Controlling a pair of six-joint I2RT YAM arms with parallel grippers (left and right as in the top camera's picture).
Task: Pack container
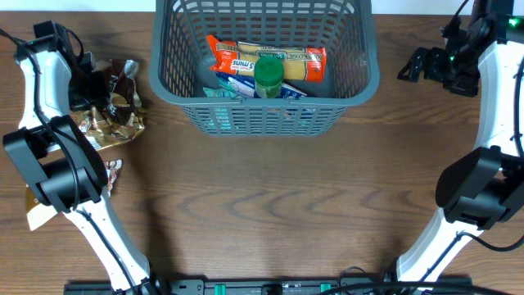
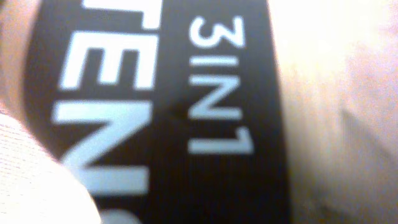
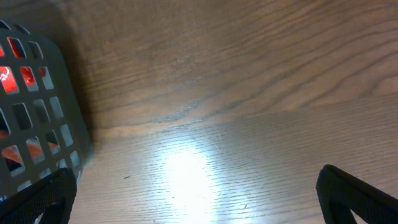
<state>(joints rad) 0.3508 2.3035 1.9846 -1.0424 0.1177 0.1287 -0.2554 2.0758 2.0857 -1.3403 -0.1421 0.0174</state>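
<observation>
A poor grasp is the main risk. The left gripper (image 1: 100,82) is at the top of a large brown-and-gold packet, and the left wrist view is filled by one blurred dark packet (image 2: 186,112) marked "3IN1". It therefore cannot be told whether these fingers are closed on it, spread, or merely pressed against it. If only an edge of foil is pinched, the packet may be dropped during the carry, and neighbouring sachets may be dragged along. The rim may be struck if the carry is made too low.

The container (image 1: 266,115) is placed well apart from these fingers, off to their side, with an orange package (image 1: 266,59) and a green-lidded jar (image 1: 268,75) inside. The right gripper (image 3: 196,180) is spread wide, with nothing held between its fingers. The container's lattice wall is found near one of those fingers, apparently clear of it.
</observation>
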